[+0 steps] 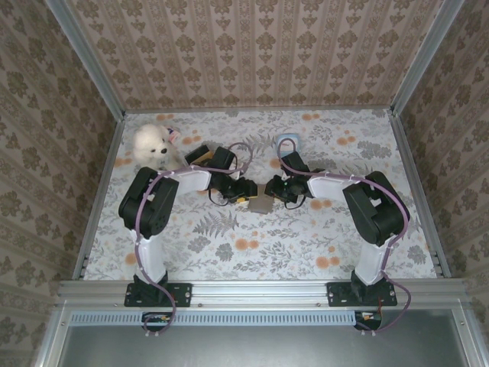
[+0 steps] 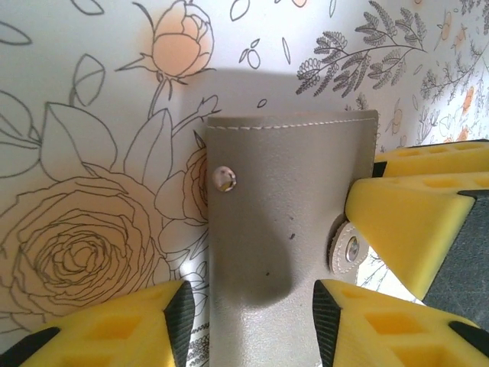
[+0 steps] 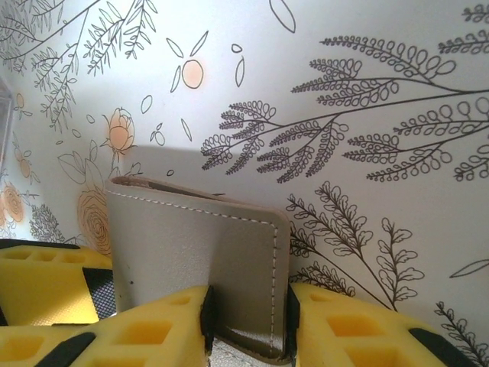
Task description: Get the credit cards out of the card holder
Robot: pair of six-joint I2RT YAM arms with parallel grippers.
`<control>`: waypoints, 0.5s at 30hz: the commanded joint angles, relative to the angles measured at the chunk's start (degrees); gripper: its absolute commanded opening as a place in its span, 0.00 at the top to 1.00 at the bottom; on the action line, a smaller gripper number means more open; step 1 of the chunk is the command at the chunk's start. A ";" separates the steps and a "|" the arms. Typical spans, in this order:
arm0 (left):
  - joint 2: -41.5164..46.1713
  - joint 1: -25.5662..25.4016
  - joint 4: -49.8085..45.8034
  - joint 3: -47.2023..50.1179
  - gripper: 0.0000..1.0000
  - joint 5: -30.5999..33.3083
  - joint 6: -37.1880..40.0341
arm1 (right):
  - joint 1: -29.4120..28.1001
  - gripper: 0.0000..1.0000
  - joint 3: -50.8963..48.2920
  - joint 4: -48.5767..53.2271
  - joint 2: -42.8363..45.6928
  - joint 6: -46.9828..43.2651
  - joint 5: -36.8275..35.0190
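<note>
Table (image 1: 306,245), covered in white cloth printed with orange flowers and grey ferns: enclosed on three sides by patterned wallpaper.

Toy (image 1: 150,142), white fluffy plush: placed at the far left, close beside a dark box.

Card holder (image 1: 260,204), flat grey-brown stitched bifold: folded, located mid-table between the two grippers. A metal snap stud (image 2: 224,178) and a round snap tab (image 2: 348,249) are seen on its face.

Right gripper (image 3: 248,329), yellow-padded: clamped on the holder's right end, both pads pressed against it.

Left gripper (image 2: 248,330), yellow-padded: jaws set narrowly astride the holder's left end. A sliver of cloth is seen between one pad and the holder's edge, so it is not closed on it.
</note>
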State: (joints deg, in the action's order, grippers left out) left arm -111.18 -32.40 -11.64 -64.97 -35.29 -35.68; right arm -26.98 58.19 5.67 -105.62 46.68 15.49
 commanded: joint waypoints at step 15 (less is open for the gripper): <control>-0.56 0.40 18.44 5.81 0.58 -10.10 -9.52 | -0.02 0.69 -2.99 -3.73 -3.39 2.22 2.23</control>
State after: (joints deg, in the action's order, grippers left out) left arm -111.37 -30.83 -0.60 -60.31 -41.01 -42.96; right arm -26.50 57.08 1.04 -106.52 48.01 17.58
